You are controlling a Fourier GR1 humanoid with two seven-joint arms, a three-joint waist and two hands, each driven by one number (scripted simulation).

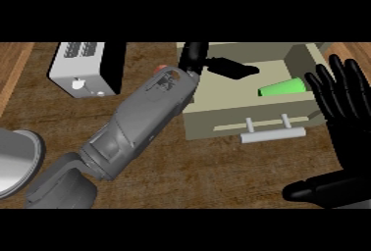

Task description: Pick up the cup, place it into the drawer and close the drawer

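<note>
The green cup point(284, 88) lies on its side inside the open beige drawer point(217, 110), toward its right end. My left forearm crosses the view diagonally from the lower left. Its hand point(217, 63) hovers over the drawer's back left corner with fingers stretched toward the cup, well apart from it and holding nothing. My right hand point(346, 105) rests open at the right edge, fingers up, just right of the drawer and the cup. The drawer's pale handle point(272, 133) faces me on its front panel.
A white and black toaster point(83, 68) stands at the back left of the wooden counter point(217, 171). A grey round pan or bowl point(14, 162) shows at the left edge. A small red thing point(161, 67) peeks out beside my left wrist.
</note>
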